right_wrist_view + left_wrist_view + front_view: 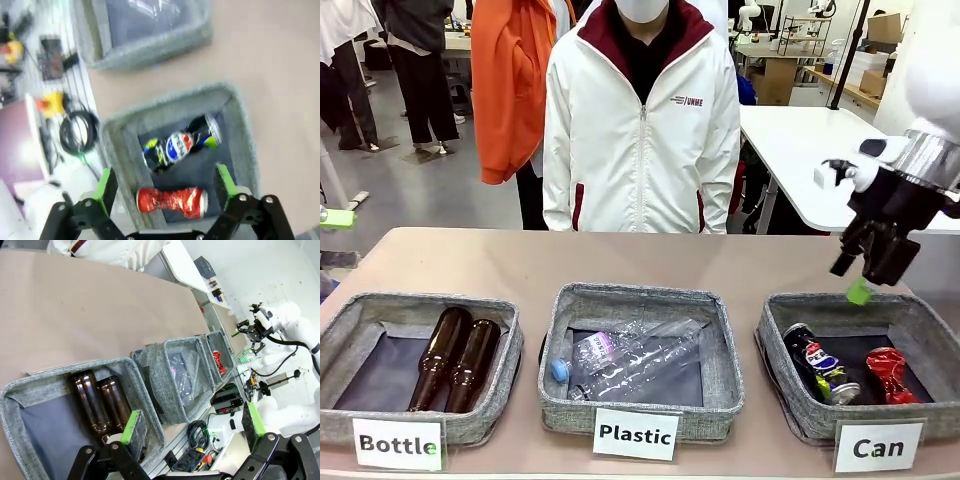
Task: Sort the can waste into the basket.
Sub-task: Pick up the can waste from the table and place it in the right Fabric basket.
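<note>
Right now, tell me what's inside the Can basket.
Two crushed cans lie in the Can basket: a black can and a red can, apart. The near wall hides the floor by the label.

White arm (930,90), black claw (868,262), seemingly green pads

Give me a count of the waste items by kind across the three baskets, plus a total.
Brown glass bottles: 2, in the basket labelled "Bottle"
Clear plastic bottles: at least 1; the crumpled clear plastic is hard to separate
Cans: 2, the black can and the red can, in the basket labelled "Can"
Total: at least 5
</note>
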You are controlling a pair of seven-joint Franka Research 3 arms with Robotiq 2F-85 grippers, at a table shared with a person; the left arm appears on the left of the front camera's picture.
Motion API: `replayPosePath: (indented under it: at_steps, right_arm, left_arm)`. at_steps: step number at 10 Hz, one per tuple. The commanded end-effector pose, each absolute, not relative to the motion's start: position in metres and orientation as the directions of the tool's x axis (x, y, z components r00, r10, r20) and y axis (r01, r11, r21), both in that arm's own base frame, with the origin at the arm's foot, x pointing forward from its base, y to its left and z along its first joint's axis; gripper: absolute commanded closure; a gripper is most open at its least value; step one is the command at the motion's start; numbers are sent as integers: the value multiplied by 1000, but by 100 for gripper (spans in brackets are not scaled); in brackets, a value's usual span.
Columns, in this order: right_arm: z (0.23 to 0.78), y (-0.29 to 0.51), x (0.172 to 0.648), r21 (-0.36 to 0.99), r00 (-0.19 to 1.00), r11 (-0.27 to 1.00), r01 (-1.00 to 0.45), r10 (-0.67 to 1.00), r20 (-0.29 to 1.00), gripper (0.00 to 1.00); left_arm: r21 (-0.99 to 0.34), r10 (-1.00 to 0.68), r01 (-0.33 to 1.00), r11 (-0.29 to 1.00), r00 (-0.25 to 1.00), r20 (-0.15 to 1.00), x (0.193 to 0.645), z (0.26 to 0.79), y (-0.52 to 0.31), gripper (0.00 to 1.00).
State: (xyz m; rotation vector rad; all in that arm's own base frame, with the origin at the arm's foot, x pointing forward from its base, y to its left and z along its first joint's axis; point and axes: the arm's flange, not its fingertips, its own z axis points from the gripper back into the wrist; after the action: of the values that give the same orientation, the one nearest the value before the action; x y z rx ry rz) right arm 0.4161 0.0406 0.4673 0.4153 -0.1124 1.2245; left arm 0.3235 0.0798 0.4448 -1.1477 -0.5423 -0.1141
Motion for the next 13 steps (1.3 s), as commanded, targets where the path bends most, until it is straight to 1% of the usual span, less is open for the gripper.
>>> replayPosePath:
  at_steps: [1, 2, 3, 4, 5, 6, 7, 8, 9, 13]
  right_arm:
    - [475, 24, 426, 427, 496, 265, -865, 582, 645, 0]
    - [468, 2, 437, 635, 687, 263, -726, 296, 663, 0]
    - [455, -23, 444, 656, 670, 140, -741, 95, 736, 0]
    - [434, -43, 452, 665, 648, 107, -739, -156, 745, 0]
    - [411, -55, 452, 669, 582, 171, -724, -370, 724, 0]
    - [389, -59, 445, 685, 568, 146, -714, -451, 689, 0]
    - [380, -59, 435, 712, 566, 167, -682, -496, 659, 0]
    - [382, -57, 425, 703, 528, 201, -682, -531, 663, 0]
    - [384, -76, 444, 716, 732, 225, -660, -23, 681, 0]
    - [384, -76, 444, 716, 732, 225, -660, -23, 681, 0]
  left_arm:
    - [-837, 182, 350, 421, 871, 456, 322, 447, 82, 0]
    - [-837, 182, 350, 421, 871, 456, 322, 447, 82, 0]
    - [-837, 182, 350, 421, 871, 456, 322, 447, 82, 0]
    - [-837, 182, 350, 421, 871, 456, 322, 447, 82, 0]
    - [-837, 182, 350, 421, 871, 456, 322, 447, 82, 0]
    - [-837, 182, 350, 421, 871, 456, 322, 447, 82, 0]
    - [-837, 182, 350, 421, 871, 456, 322, 447, 82, 0]
    - [-837, 182, 350, 421, 871, 456, 322, 447, 82, 0]
    - [-837, 182, 350, 421, 871, 456, 322, 447, 82, 0]
    - [-837, 182, 350, 421, 871, 456, 322, 447, 82, 0]
